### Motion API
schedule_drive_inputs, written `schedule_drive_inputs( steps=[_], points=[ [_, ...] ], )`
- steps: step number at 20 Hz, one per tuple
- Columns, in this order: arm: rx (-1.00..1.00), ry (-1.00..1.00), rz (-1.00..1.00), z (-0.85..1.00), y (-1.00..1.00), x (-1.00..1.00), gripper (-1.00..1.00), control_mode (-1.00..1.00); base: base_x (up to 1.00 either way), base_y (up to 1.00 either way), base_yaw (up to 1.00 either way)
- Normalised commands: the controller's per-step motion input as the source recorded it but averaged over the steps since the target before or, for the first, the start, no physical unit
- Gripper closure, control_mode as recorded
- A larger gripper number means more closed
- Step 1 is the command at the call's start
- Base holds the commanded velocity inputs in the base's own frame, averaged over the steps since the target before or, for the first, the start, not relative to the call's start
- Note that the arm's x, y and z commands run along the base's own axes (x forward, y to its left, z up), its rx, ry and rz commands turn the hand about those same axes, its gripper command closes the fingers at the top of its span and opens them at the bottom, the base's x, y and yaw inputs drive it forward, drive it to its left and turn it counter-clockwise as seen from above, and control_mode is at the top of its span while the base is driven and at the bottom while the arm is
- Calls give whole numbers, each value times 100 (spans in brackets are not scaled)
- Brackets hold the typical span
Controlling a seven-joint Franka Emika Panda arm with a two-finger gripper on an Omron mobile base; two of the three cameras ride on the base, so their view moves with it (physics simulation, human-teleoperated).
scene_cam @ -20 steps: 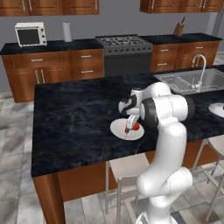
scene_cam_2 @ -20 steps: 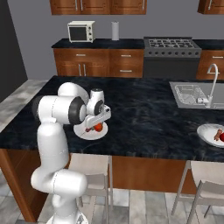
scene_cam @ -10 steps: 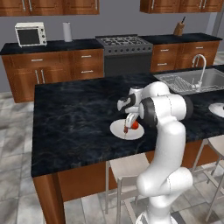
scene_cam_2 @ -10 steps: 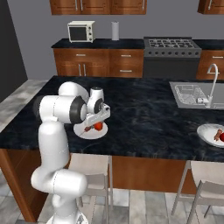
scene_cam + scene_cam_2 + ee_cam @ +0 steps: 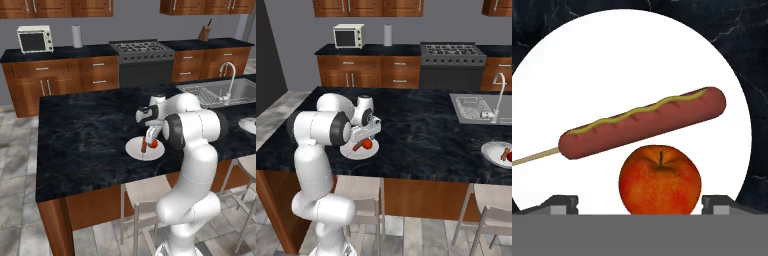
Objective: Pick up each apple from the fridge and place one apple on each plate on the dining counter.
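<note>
— What do you have right under the hand?

— You're looking at the gripper [image 5: 641,204] with its fingers spread wide, one tip at each side of the orange-red apple [image 5: 660,180] and clear of it (nothing is clamped). The apple sits stem up on the white plate [image 5: 632,65], at the part of the plate nearest the hand.

— Anything else on that plate?

— Just beyond the apple you'll see a sausage on a stick [image 5: 643,123] streaked with mustard, lying across the middle of the plate.

— And where is the plate on the dining counter [image 5: 85,140]?

— Close to the counter's front edge, above the stools, roughly midway along the black top. From the right base view the arm bends down over it, gripper [image 5: 367,138] just above the apple [image 5: 367,144].

— Further off?

— You can see a second plate [image 5: 496,155] near the same front edge, towards the sink [image 5: 476,107] end, with the deep red apple [image 5: 510,156] and a second sausage on it. Behind the counter, against the far wall, stand the stove [image 5: 451,62] and the toaster oven [image 5: 348,36].
</note>
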Motion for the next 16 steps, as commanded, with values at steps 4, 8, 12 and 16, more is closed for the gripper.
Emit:
schedule_drive_inputs(
  steps=[4, 8, 12, 16],
  points=[
    [0, 0, -4, 68, 4, -75, -100, -100, 0, 0, 0],
    [0, 2, -4, 79, 8, -99, -100, -100, 0, 0, 0],
    [0, -2, -8, 76, 10, -100, -100, -100, 0, 0, 0],
    [0, -12, -18, 76, 17, -100, -100, -100, 0, 0, 0]
  ],
)
